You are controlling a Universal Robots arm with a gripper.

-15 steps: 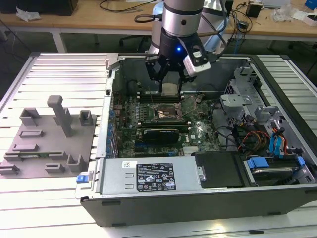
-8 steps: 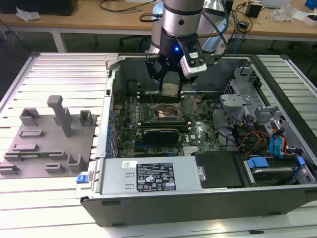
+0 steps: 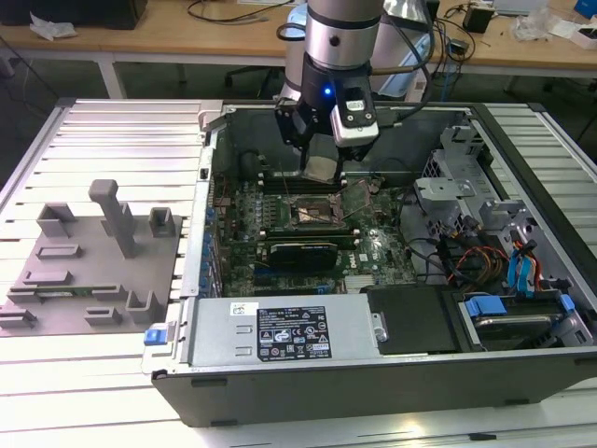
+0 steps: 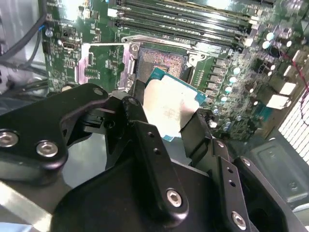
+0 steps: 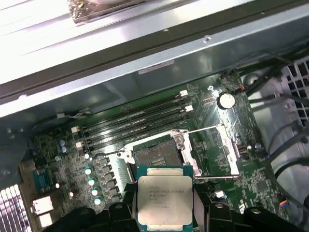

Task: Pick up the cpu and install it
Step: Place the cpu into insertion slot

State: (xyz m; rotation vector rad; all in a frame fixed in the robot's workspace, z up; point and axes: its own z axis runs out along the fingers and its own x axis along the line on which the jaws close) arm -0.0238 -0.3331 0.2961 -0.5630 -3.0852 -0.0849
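Observation:
The cpu (image 3: 324, 168) is a small silvery square chip held flat in my gripper (image 3: 322, 166), which is shut on its edges. It hangs inside the open computer case, a little above and behind the motherboard's socket (image 3: 312, 213). In the first wrist view the cpu (image 5: 165, 200) sits between the black fingers (image 5: 126, 209), with the bare socket (image 5: 157, 159) just beyond it. The second wrist view shows the cpu (image 4: 169, 108) clamped between the fingers (image 4: 140, 126), over the socket (image 4: 161, 63).
The socket's metal load frame (image 5: 215, 150) stands swung open beside it. Memory slots (image 5: 135, 121) run behind the socket, and a card (image 3: 300, 252) lies in front. A grey plastic tray (image 3: 93, 271) sits on the table at the exterior view's left. Drive bays and cables (image 3: 494, 261) are on the right.

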